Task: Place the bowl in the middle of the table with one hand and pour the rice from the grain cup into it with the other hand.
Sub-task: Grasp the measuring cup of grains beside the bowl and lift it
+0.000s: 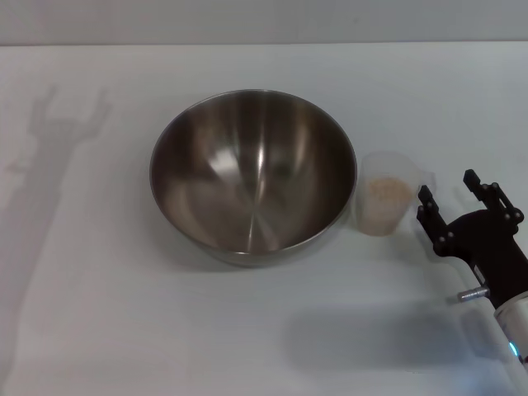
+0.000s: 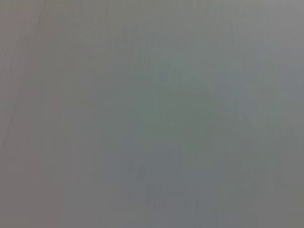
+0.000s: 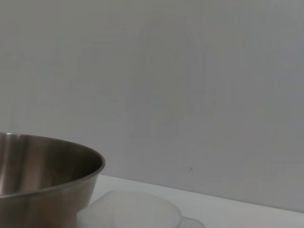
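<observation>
Reaching toward the grain cup from the worktop's right edge, the right pincer stands spread and empty.

Head view: the bowl sits near the middle of the worktop, empty. The grain cup stands upright just beside the bowl's right rim, holding the rice, its handle turned toward the pincer. The right pincer lies near the cup's right side, fingers pointing away from the robot, the arm coming in from the near right corner. Only the left arm's shadow shows, toward the left edge. Left wrist view: blank grey; nothing identifiable. Right wrist view: the bowl's wall and the cup's rim lie close ahead, low; the pincer itself is unseen.
</observation>
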### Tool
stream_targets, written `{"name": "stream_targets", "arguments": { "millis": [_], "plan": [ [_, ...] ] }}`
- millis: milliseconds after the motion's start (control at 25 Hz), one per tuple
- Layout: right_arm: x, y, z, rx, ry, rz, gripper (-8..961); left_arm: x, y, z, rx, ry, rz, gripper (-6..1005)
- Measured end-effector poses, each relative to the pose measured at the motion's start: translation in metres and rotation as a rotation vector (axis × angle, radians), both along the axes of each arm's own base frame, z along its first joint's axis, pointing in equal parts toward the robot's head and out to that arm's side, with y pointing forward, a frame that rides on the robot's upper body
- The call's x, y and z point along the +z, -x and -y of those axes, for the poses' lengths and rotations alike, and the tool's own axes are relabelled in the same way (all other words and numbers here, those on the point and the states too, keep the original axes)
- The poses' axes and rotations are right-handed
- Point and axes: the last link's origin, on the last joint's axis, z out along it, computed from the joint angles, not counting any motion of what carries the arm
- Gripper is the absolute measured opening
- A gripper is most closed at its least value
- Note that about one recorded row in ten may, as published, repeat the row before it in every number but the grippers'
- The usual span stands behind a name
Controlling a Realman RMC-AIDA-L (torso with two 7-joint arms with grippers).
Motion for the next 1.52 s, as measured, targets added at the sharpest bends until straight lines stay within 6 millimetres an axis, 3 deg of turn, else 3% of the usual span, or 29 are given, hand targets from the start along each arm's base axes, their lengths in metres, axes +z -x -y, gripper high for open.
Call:
{"name": "stream_targets", "arguments": {
  "millis": [880,1120,1520],
  "plan": [
    [0.004,0.006,-0.028,0.041,0.012,0.006,579,0.002,0.001,-0.001,0.009,-0.020,0.011,832],
    [0.004,0.010,-0.034,0.061,0.017,0.006,333,0.003,0.001,-0.001,0.008,-0.021,0.009,832],
    [0.007,0.010,-0.040,0.047,0.000,-0.006,78,0.003,0.003,0.002,0.010,-0.025,0.010,832]
  ]
}}
